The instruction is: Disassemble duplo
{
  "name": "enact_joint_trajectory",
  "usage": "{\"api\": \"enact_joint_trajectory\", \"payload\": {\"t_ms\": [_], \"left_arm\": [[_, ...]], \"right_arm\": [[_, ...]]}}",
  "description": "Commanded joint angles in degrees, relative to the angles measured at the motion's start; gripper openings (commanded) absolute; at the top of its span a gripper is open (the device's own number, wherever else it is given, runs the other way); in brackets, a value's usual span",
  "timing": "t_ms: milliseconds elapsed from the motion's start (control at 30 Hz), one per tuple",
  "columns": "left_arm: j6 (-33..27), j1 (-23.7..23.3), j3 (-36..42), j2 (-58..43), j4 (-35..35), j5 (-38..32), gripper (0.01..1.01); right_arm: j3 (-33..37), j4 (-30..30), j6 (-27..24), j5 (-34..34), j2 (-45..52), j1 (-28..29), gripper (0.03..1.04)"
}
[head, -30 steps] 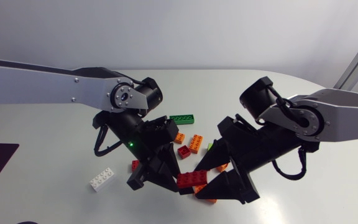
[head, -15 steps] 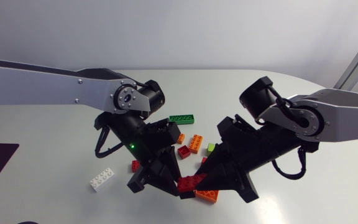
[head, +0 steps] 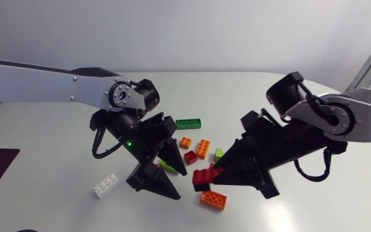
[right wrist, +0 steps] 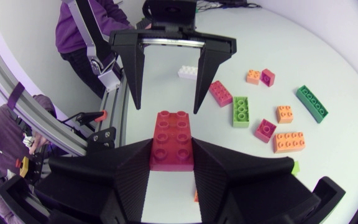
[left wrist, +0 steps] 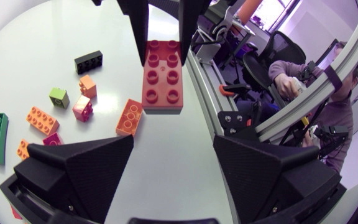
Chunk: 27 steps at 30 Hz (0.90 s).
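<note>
While loose bricks dot the white table, right jaws clamp a red brick — left jaws gape.

Bare tabletop gives us wide passage beside our left arm, broken only by a white brick. The middle is crowded with a long green brick, orange bricks and a lime cube. Between our left gripper, fingers spread, and our right gripper juts the clamped red brick, with a lone orange brick just beside it.
</note>
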<state>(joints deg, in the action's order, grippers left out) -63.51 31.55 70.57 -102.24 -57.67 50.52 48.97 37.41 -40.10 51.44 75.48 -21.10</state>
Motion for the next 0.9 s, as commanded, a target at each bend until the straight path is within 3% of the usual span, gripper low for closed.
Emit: {"api": "enact_joint_trajectory", "payload": {"t_ms": [0,133,400,667,867], "left_arm": [[-1.80,-1.05,0.19,-2.35,-0.34,3.18,0.977],[2.42,-1.93,1.33,-2.71,2.03,8.80,0.977],[17.19,-1.58,3.44,0.46,11.79,16.01,0.975],[30.99,-3.51,2.21,2.57,25.33,16.80,0.964],[38.02,-4.04,0.80,3.27,32.44,18.65,0.938]], "right_arm": [[-0.28,0.91,-0.07,2.26,-2.71,2.29,0.20],[-0.19,-1.46,4.15,5.25,-5.08,4.32,0.20],[-1.42,-14.82,21.02,5.42,-10.62,5.37,0.20],[-2.74,-19.39,26.91,4.90,-11.23,6.78,0.20],[-4.15,-23.79,31.40,4.90,-11.50,9.24,0.20]]}}
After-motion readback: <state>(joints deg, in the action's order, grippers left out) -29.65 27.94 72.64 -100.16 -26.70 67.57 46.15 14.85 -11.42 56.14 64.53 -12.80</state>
